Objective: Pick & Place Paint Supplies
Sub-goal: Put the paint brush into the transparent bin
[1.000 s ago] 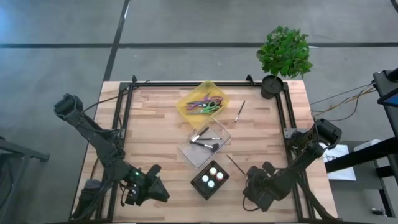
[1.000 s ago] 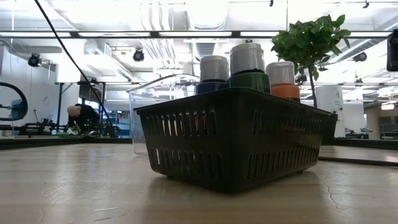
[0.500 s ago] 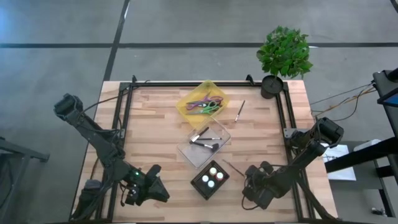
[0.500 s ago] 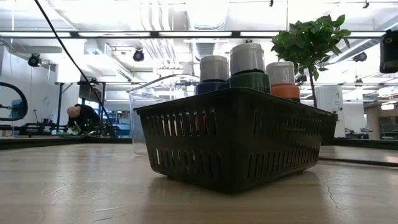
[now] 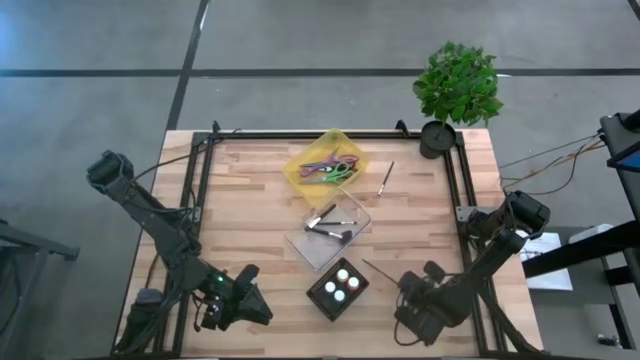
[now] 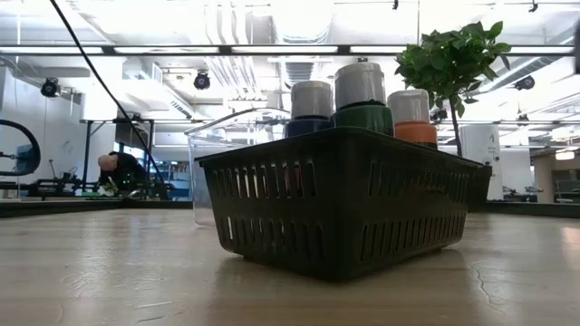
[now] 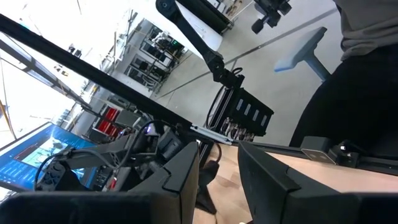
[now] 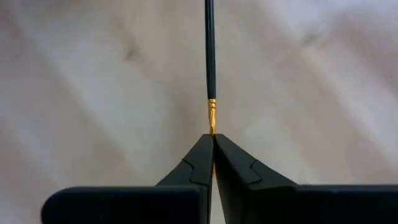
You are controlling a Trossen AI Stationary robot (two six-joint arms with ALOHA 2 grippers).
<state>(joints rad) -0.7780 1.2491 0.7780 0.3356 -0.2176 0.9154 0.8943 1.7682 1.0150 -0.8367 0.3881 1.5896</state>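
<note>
A thin dark-handled brush (image 5: pixel 380 273) lies out from my right gripper (image 5: pixel 405 290), which is shut on it right of the black basket (image 5: pixel 322 300). The basket holds the dark blue (image 6: pixel 312 101), green (image 6: pixel 361 89) and orange-red (image 6: pixel 410 113) paint bottles, upright with white caps. Other brushes lie in a clear box (image 5: pixel 328 233), and one rests loose on the table (image 5: pixel 386 178). My left gripper (image 7: pixel 217 180) waits open at the table's near left (image 5: pixel 250 300), holding nothing. My right gripper pinches the brush between its two fingertips (image 8: pixel 202 155) at the gold ferrule (image 8: pixel 212 121), only at their free ends. The fingers slant down from the near right to the brush. The dark handle (image 8: pixel 209 50) runs straight away from them over the wood.
A yellow tray (image 5: pixel 300 175) with coloured scissors stands at the far middle. A potted plant (image 5: pixel 455 90) stands at the far right corner. Black rails (image 5: pixel 200 200) run along the table's left, far and right sides. Bare wood lies left of the clear box.
My right gripper has shut on the brush and risen a little with it.
</note>
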